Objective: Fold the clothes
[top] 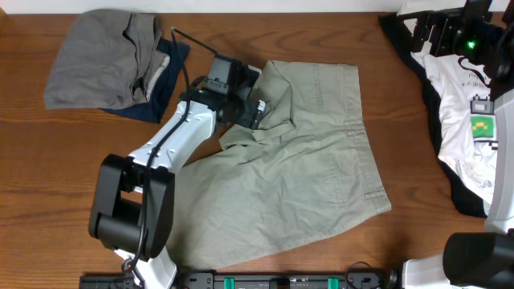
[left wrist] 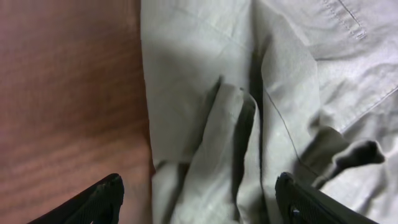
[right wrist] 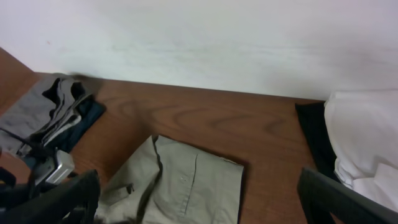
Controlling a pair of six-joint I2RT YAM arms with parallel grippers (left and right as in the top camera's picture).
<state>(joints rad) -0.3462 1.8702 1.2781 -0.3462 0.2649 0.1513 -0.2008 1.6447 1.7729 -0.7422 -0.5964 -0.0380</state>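
Observation:
The khaki-olive shorts (top: 313, 168) lie spread on the wooden table in the overhead view, with a bunched fold at their upper left. My left gripper (top: 255, 112) hovers over that fold, fingers open. In the left wrist view the gripper (left wrist: 199, 199) straddles a raised ridge of the shorts (left wrist: 249, 124), not closed on it. My right gripper (right wrist: 199, 199) is open and empty, held high at the far right (top: 458, 32), looking down on the shorts (right wrist: 186, 186). A white green-print tee (top: 474, 112) on black fabric lies at the right edge.
A grey garment (top: 104, 56) on a navy piece (top: 165, 80) lies folded at the back left, also seen in the right wrist view (right wrist: 50, 106). A cable (top: 193, 44) runs along the left arm. The table's front edge holds black mounts (top: 281, 281).

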